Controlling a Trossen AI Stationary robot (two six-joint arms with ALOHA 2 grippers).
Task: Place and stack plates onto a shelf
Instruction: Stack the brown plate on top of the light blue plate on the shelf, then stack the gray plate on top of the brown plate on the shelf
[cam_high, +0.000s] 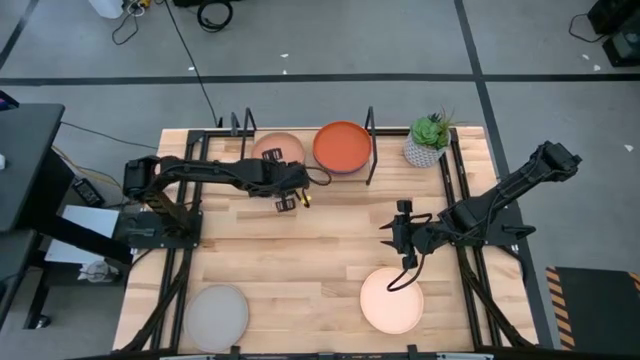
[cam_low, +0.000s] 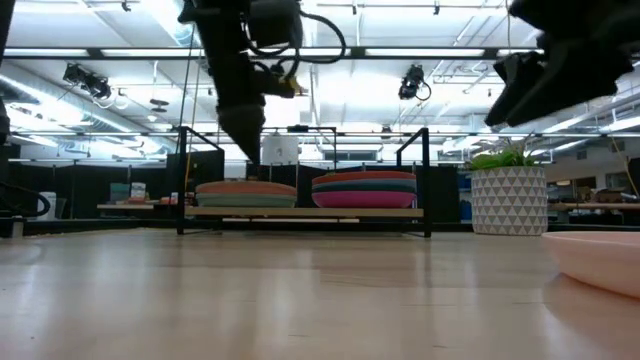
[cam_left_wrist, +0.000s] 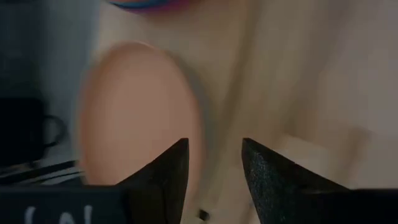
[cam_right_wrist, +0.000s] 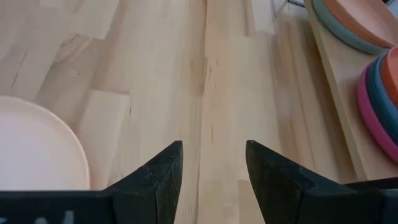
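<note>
High view — left end effector (cam_high: 290, 196) open beside shelf (cam_high: 372, 150).

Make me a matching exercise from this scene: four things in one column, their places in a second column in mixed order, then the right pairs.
Things
1. grey plate
2. cream plate
3. orange plate
4. potted plant

Places
A. top of the right-hand stack on the shelf
B. table's near left corner
C. far side of the table, right of the shelf
D. near edge of the table, just below the right gripper

Pairs: 1-B, 2-D, 3-A, 4-C
</note>
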